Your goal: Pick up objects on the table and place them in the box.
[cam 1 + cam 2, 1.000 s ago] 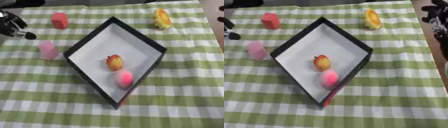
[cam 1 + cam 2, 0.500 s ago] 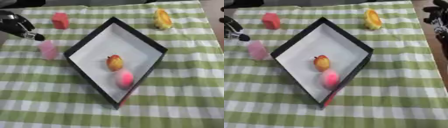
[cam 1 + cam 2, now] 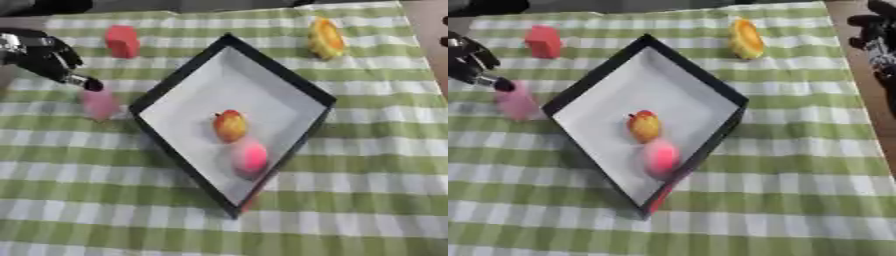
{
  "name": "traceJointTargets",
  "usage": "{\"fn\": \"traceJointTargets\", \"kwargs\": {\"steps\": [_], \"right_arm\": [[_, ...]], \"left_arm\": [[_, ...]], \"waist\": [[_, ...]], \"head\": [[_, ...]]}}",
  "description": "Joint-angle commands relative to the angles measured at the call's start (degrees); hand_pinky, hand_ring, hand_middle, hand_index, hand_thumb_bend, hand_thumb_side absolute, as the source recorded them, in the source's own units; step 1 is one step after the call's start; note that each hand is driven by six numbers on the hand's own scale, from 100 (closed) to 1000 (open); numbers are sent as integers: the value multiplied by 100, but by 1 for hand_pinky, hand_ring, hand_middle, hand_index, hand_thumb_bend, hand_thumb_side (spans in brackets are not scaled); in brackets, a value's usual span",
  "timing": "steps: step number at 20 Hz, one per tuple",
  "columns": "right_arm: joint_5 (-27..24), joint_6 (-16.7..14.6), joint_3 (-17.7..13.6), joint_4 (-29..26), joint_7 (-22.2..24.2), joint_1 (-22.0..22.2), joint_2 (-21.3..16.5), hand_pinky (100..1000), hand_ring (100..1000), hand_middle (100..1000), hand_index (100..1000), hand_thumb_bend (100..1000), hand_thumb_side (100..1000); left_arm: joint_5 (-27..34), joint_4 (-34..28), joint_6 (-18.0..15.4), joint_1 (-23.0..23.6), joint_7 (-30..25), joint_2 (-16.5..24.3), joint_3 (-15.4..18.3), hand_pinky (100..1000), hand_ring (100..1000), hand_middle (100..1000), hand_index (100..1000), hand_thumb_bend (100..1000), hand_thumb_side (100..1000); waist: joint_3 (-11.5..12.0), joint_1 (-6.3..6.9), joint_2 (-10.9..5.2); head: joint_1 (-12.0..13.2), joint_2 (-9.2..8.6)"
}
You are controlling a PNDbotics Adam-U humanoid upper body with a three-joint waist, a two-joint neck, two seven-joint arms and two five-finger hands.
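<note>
A black-rimmed box [image 3: 179, 71] with a white floor lies diamond-wise in the middle of the cloth. Inside it are an orange-red fruit [image 3: 229, 125] and a pink ball [image 3: 249, 156]. A pale pink object [image 3: 99, 102] stands just left of the box. My left hand [image 3: 44, 55] hovers over it from the upper left, open, one fingertip just above its top. A red block [image 3: 122, 41] sits at the far left and a yellow-orange fruit [image 3: 325, 37] at the far right. My right hand [image 3: 877, 40] hangs open at the right edge, away from everything.
A green and white checked cloth [image 3: 350, 210] covers the table. A strip of bare brown table [image 3: 877, 100] runs along the right side. The near half of the cloth holds only the box's lower corner.
My left hand has moved right and down from the left edge, ending just above the pale pink object. The objects and the right hand have stayed put.
</note>
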Motion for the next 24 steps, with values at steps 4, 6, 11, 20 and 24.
{"fn": "traceJointTargets", "kwargs": {"steps": [4,6,11,20,24], "right_arm": [[0,-5,-31,-35,44,-47,-101,873,965,770,924,100,611],[1,-3,-29,-32,50,-47,-94,873,966,770,924,100,612],[5,3,-24,-26,65,-52,-79,873,966,770,925,100,614],[10,4,-14,-18,86,-49,-70,874,966,770,925,100,615],[12,2,-18,-8,83,-46,-72,874,966,771,925,100,615]], "left_arm": [[-296,127,-102,-105,102,-42,-43,813,813,748,816,830,518],[-441,213,-133,-114,164,-97,-69,806,809,742,811,834,506],[-671,394,-292,-139,268,-226,-79,783,794,724,798,790,455],[-684,321,-407,-135,224,-295,-132,718,739,666,745,587,351],[-617,205,-351,-110,172,-264,-195,705,719,647,712,492,267]], "waist": [[-29,17,-97],[-37,16,-95],[-46,15,-85],[-51,8,-81],[-47,9,-83]], "head": [[53,-64],[67,-62],[96,-50],[130,-45],[139,-37]]}}
